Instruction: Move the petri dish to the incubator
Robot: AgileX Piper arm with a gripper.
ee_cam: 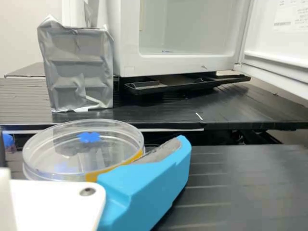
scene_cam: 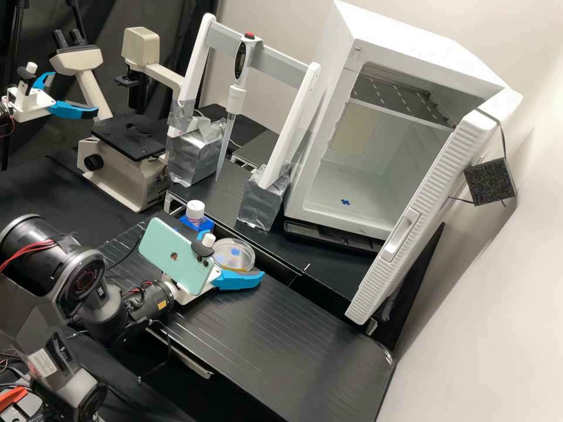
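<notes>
Petri dish [scene_cam: 234, 254] (marked blue) is outside the incubator [scene_cam: 399, 36].

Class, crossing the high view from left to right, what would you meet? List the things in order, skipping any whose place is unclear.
Microscope → white-capped bottle → petri dish → open incubator.

High view: a pale green rectangular phone [scene_cam: 176, 255] masked part of the white-and-blue gripper [scene_cam: 236, 255], which partly covered the clear round petri dish [scene_cam: 245, 251]. The frame's left edge cut off a second white-and-blue gripper [scene_cam: 29, 104], upper left. Wrist view: print on the white paper label [ee_cam: 290, 17] was illegible.
</notes>
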